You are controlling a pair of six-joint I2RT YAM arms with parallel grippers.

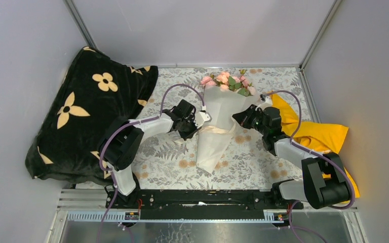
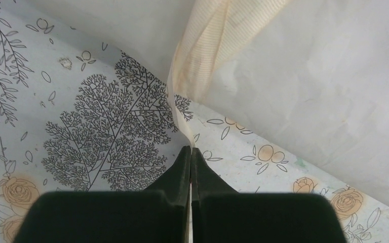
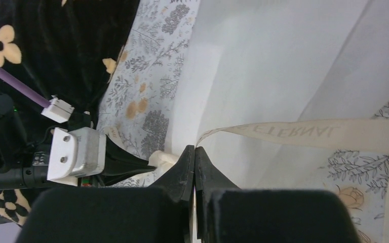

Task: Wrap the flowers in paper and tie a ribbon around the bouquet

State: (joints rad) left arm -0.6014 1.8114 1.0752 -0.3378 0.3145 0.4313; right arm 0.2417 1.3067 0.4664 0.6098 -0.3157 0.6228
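The bouquet lies in the middle of the table, its pink flowers (image 1: 227, 82) pointing to the far side and its white paper (image 1: 217, 136) cone narrowing toward me. A cream ribbon (image 1: 218, 130) crosses the cone's waist. My left gripper (image 1: 204, 120) sits at the cone's left edge, shut on one ribbon end (image 2: 202, 55), which rises from the fingertips along the paper (image 2: 334, 91). My right gripper (image 1: 237, 117) is at the cone's right edge, shut on the other ribbon end (image 3: 304, 132), a printed strip running toward me and then left from its tips (image 3: 194, 148) over the paper (image 3: 263, 66).
A black blanket (image 1: 81, 116) with beige flower prints is heaped at the left. A yellow cloth (image 1: 319, 134) lies at the right under the right arm. The grey floral tablecloth (image 1: 172, 152) covers the table, and walls close in on three sides.
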